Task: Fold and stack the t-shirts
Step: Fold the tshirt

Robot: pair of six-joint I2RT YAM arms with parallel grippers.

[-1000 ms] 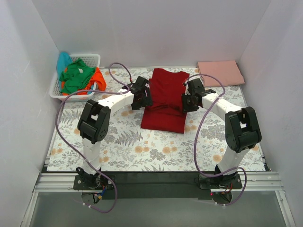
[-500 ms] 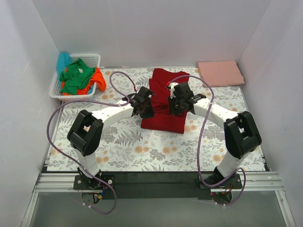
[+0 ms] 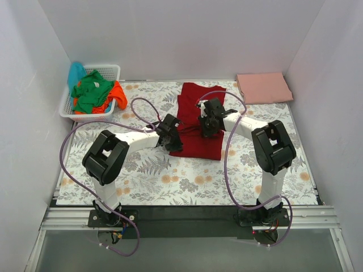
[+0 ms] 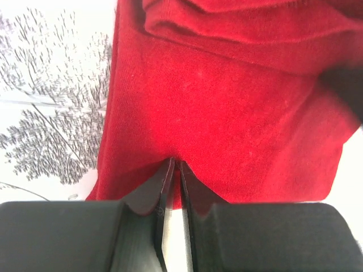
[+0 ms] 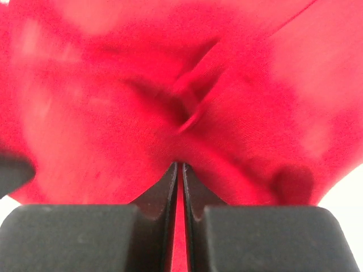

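A dark red t-shirt (image 3: 195,105) lies partly folded in the middle of the floral table cover. My left gripper (image 3: 173,139) sits at its lower left edge, shut on a fold of the red cloth (image 4: 227,102); the fingertips (image 4: 176,165) pinch the hem. My right gripper (image 3: 207,126) is over the shirt's middle right. It is shut on a bunched ridge of the same cloth (image 5: 113,113), which wrinkles just ahead of the fingertips (image 5: 180,165). A salmon pink t-shirt (image 3: 264,88) lies folded at the back right.
A white lattice basket (image 3: 105,67) stands at the back left against the wall, holding green (image 3: 91,90), orange (image 3: 117,93) and turquoise (image 3: 75,72) t-shirts. White walls close in the table on three sides. Purple cables loop above both arms.
Both grippers have gone from open beside the shirt to shut on its cloth. The right one moved left onto the shirt, the left one down to its lower left edge.
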